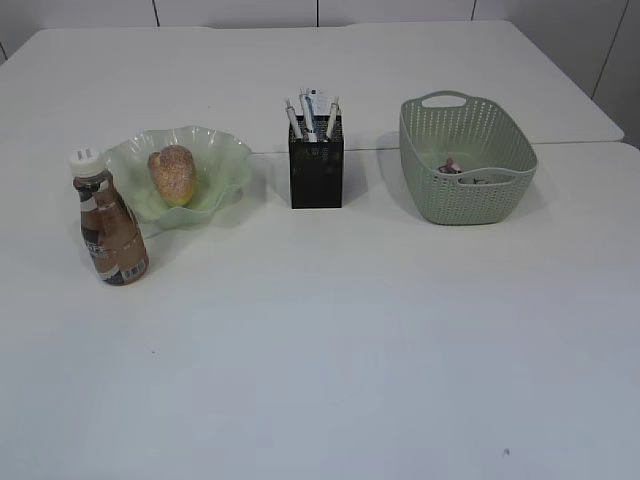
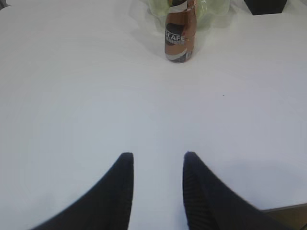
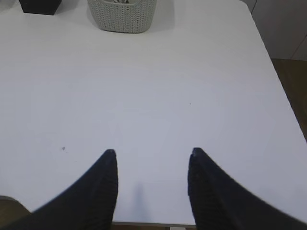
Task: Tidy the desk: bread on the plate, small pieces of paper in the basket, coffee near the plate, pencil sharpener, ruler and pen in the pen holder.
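We log the left gripper (image 2: pixel 156 160) and right gripper (image 3: pixel 151 158) both spread and empty over bare table (image 1: pixel 330 350). Bread (image 1: pixel 172 174) on plate (image 1: pixel 215 160), coffee (image 1: pixel 110 225) just beside it, pens in holder (image 1: pixel 316 165), scraps, seemingly paper, in basket (image 1: pixel 505 150). Nothing appears left to do.

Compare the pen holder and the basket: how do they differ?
Colour: the pen holder is black, the basket pale green. Shape: the pen holder is a narrow, upright square box; the basket is wide, low and rounded, with handle cutouts. Contents: pens and other items stick up above the pen holder's rim, while small scraps lie low in the basket's bottom. Both have perforated walls and stand upright on the white table.
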Controlling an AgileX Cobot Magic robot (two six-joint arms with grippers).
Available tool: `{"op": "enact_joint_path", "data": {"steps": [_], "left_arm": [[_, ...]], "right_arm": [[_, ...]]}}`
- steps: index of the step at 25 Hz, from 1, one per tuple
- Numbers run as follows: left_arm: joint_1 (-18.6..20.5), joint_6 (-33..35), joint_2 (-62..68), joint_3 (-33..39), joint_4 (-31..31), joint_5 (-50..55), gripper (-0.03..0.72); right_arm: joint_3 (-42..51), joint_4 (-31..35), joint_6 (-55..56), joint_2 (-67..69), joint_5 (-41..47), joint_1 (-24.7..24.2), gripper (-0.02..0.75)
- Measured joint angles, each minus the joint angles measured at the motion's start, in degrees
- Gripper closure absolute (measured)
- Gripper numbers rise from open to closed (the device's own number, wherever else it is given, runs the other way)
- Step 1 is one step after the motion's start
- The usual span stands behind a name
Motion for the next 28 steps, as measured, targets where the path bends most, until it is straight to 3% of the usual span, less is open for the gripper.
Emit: {"op": "enact_joint_path", "data": {"steps": [28], "left_arm": [[0.0,0.0,0.0,0.0,0.0,0.0,0.449]], "right_arm": [[0.0,0.0,0.09,0.0,0.0,0.05,0.351]]}}
